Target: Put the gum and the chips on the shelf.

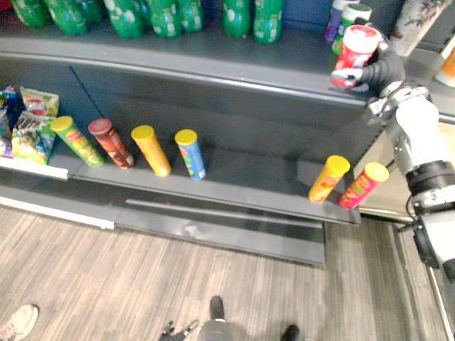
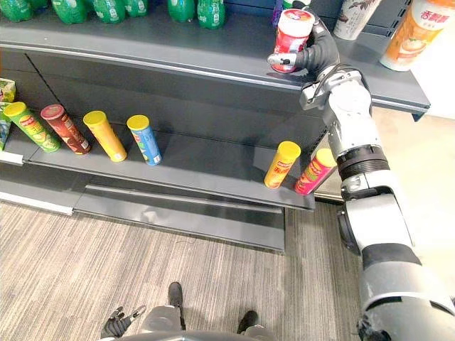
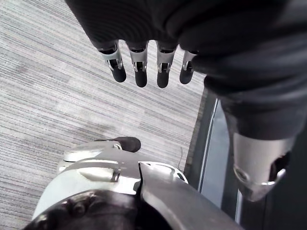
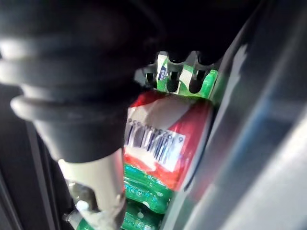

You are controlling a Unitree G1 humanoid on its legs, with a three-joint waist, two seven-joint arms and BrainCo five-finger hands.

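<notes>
Red-and-white can [image 1: 355, 51] is held in my right hand [image 1: 384, 69], fingers and thumb curled round it. It is slightly tilted at the front edge of the upper shelf [image 1: 213, 60], near the right end. I cannot tell whether its base touches the shelf. Green bottles [image 1: 128, 18] stand along the back of that shelf, to the left of the can. On the lower shelf [image 1: 249, 177] six chip tubes [image 1: 151, 150] stand: four in a row on the left half and two side by side at the front right corner. Snack bags [image 1: 32, 124] sit at its left end. My left hand [image 3: 140, 69] hangs above the floor [image 3: 57, 96], fingers relaxed and holding nothing.
</notes>
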